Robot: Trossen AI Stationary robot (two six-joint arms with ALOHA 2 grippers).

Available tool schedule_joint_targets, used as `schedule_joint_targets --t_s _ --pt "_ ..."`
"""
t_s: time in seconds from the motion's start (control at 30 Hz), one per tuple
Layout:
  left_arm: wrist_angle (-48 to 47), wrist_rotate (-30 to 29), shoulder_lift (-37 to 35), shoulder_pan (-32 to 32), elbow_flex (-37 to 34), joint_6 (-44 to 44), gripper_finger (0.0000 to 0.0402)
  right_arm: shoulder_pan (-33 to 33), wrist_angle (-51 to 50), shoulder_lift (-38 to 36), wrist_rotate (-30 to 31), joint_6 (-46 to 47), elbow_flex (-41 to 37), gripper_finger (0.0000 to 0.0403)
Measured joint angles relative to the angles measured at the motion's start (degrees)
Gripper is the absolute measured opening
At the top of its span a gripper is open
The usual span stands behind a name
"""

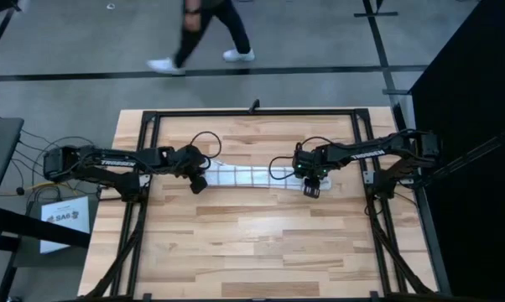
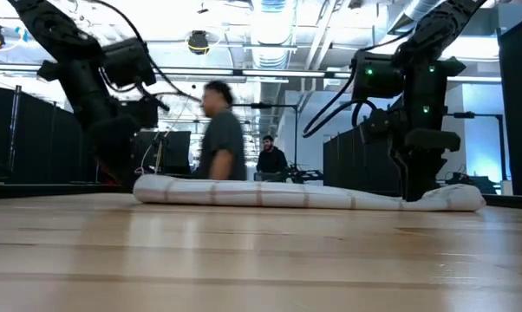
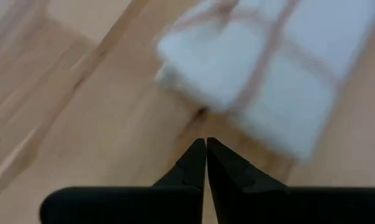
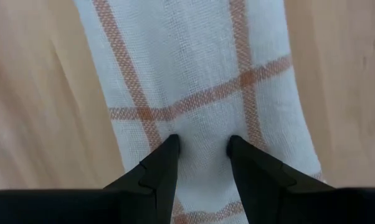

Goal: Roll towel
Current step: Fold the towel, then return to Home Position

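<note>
On the wooden counter the towel lay as a long roll between the arms. The left pincer hung closed beside its end; the right pincer, slightly parted, pressed the cloth. Rolling looked nearly finished; next, release.

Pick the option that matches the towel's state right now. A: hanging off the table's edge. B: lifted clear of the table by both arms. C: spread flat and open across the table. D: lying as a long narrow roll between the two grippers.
D: the towel lies on the table as a long narrow roll, the left gripper at one end and the right gripper at the other.
</note>
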Motion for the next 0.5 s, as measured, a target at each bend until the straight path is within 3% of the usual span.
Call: schedule_joint_targets --t_s 0.5 --pt "0.47 1.36 -5.64 -2.46 14.26 2.86 0.0 2.98 0.87 -3.63 -0.42 -4.99 14.54 0.0132"
